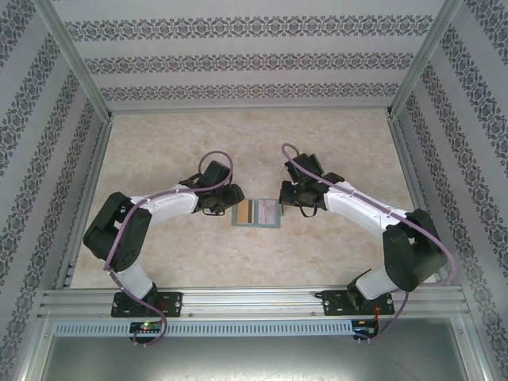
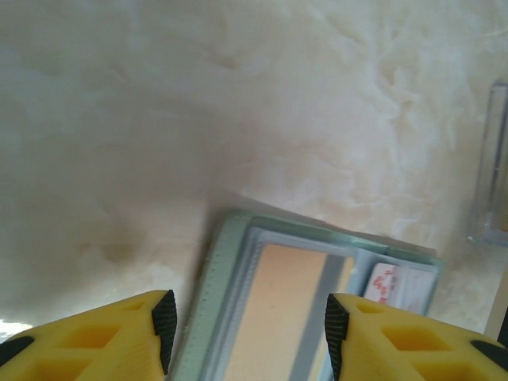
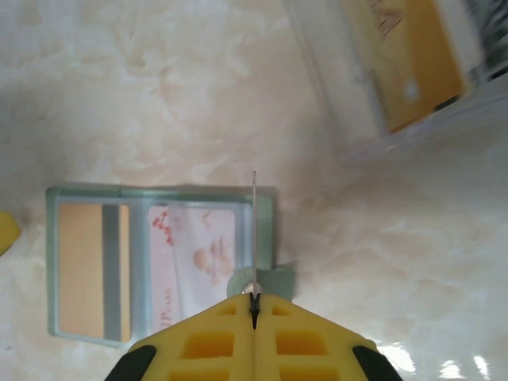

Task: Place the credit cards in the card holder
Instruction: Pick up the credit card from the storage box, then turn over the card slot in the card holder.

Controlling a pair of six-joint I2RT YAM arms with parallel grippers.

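Observation:
The card holder [image 1: 256,214] lies open and flat mid-table, its grey-green rim [image 3: 266,214] around clear pockets. An orange-yellow credit card [image 3: 79,270] with a grey stripe sits in the left pocket, and a white card with a pink print [image 3: 202,262] in the right one. My left gripper [image 2: 248,333] hovers open above the holder's left half [image 2: 230,302], straddling the orange card [image 2: 286,317]. My right gripper [image 3: 254,305] is shut on a thin card seen edge-on [image 3: 254,230], standing upright over the holder's right edge by the round snap tab [image 3: 274,282].
A clear plastic box [image 3: 413,71] with orange-yellow cards inside stands beyond the holder, to the right in the right wrist view; its edge [image 2: 492,159] shows at the right of the left wrist view. Patterned walls and metal rails [image 1: 87,182] enclose the marble table.

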